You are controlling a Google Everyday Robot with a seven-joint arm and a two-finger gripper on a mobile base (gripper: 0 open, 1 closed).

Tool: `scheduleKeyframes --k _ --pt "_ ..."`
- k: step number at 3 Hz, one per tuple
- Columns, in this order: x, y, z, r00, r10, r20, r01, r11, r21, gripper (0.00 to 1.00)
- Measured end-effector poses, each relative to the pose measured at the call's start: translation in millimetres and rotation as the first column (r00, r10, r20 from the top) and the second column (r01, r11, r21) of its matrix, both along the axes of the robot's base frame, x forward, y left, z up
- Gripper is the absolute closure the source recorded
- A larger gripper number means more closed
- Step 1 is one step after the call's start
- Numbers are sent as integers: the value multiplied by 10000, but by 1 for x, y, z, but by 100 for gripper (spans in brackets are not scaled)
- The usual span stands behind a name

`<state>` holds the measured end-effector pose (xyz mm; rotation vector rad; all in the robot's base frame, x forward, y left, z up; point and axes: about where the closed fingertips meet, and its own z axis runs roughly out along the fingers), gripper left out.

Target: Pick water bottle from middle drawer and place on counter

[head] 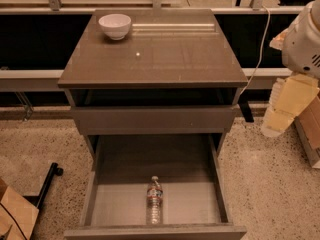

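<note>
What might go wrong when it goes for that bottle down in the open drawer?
1. The water bottle looks to lie flat in the middle drawer; being round, it may roll when touched.
2. The pincer hangs off to the right of the counter; reaching in, it might knock the drawer wall.
3. A bottle set down near the bowl may bump it.

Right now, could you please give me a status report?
Gripper hanging right of the cabinet. Water bottle lying in open middle drawer. Nothing covering it.
</note>
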<state>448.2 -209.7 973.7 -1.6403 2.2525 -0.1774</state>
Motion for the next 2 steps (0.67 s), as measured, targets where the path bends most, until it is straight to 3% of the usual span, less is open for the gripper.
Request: scheduleKeyframes --k 1,2 --pt "8 -1 -9 9960 -881 -148 885 9956 304 0" --pt "29 5 -42 9714 -2274 -684 2320 9704 679 0"
